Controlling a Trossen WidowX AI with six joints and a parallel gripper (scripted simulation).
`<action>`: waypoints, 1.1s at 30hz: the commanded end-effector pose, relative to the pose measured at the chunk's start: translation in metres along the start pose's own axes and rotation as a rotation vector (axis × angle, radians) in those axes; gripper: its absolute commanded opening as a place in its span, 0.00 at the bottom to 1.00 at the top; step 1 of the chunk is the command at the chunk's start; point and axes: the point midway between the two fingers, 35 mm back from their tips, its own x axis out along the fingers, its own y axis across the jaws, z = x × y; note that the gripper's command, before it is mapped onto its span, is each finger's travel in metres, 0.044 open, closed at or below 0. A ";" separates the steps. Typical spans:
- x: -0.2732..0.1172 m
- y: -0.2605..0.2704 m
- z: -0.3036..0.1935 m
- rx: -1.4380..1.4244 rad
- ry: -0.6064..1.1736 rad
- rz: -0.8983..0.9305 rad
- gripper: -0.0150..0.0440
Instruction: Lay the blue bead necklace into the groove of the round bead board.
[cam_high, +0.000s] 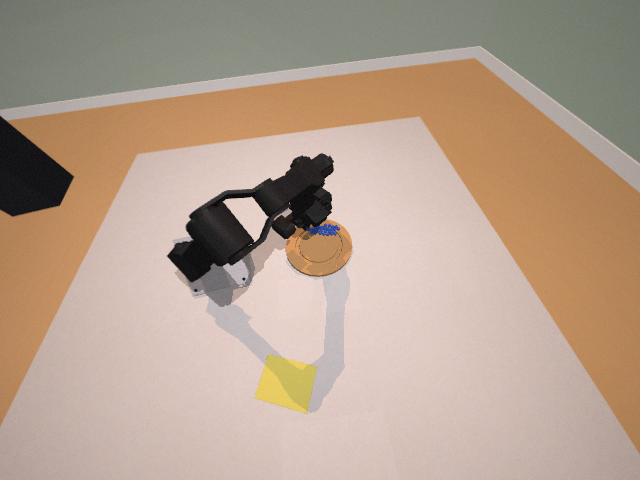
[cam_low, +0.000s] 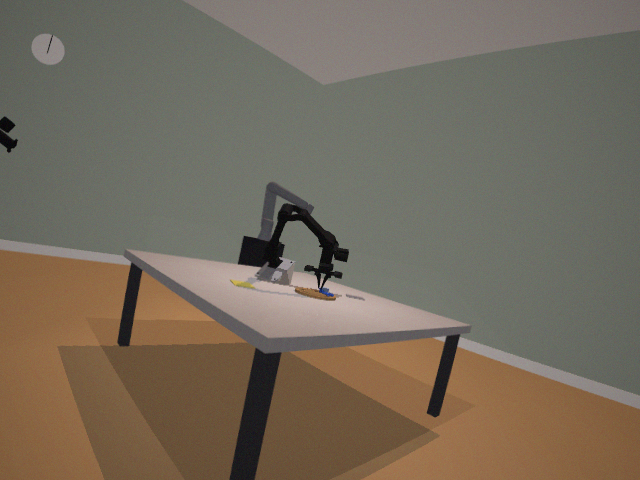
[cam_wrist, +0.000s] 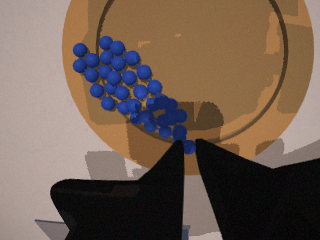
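Observation:
The round wooden bead board (cam_high: 317, 269) (cam_low: 307, 291) (cam_wrist: 301, 30) lies flat on the table, with a thin dark circular groove (cam_wrist: 287, 50). The blue bead necklace (cam_high: 326, 229) (cam_low: 326, 292) (cam_wrist: 118, 63) is a bunched heap over one side of the board. In the wrist view it crosses the groove from the upper left down to the fingertips. My gripper (cam_low: 320, 289) (cam_wrist: 188, 146) is nearly closed, with one end bead between its fingertips, low over the board's edge. In the top view the arm hides the fingertips.
A yellow square (cam_high: 286, 383) (cam_low: 241, 284) lies flat on the table (cam_high: 439, 335) (cam_low: 330, 320), away from the board. The arm's grey base (cam_high: 242, 271) (cam_low: 281, 271) stands beside the board. A dark block (cam_high: 31, 167) shows at the left in the top view.

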 end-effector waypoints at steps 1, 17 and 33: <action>0.007 -0.002 -0.001 -0.005 0.004 -0.006 0.25; 0.013 -0.002 -0.001 -0.005 0.003 -0.006 0.25; 0.003 -0.002 -0.002 -0.004 0.005 -0.003 0.97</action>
